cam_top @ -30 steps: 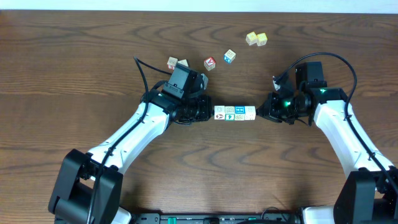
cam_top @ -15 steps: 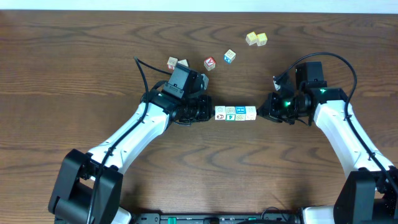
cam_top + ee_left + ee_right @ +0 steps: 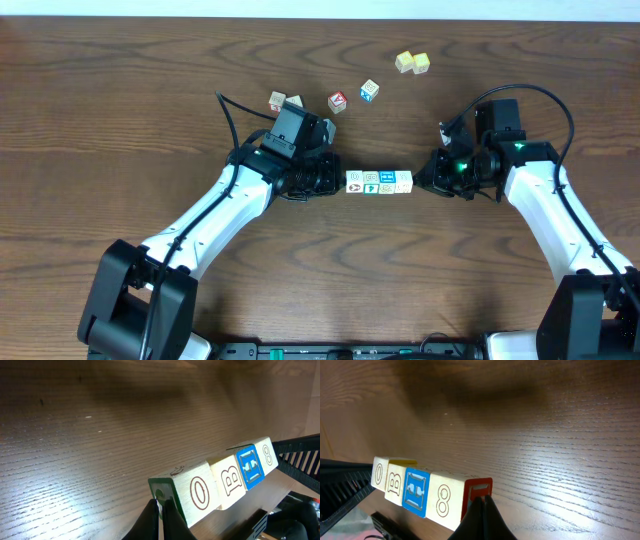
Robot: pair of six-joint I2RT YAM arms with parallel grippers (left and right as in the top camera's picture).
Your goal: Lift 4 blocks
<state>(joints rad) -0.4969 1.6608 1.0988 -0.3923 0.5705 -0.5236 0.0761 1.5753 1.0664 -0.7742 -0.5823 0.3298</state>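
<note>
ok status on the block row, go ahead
Both shut: left gripper and right gripper press the row's ends. Four blocks in one tight line between them. Nothing blocking, loose cubes sit apart.

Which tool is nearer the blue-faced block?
Right. The right tool touches the row's end, one block between it and the blue-faced block; the left tool touches the other end, two blocks between.

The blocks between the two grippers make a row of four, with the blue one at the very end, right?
Not quite: the blue block sits second from one end, between the B block and the 8 block. The left wrist view shows it.
</note>
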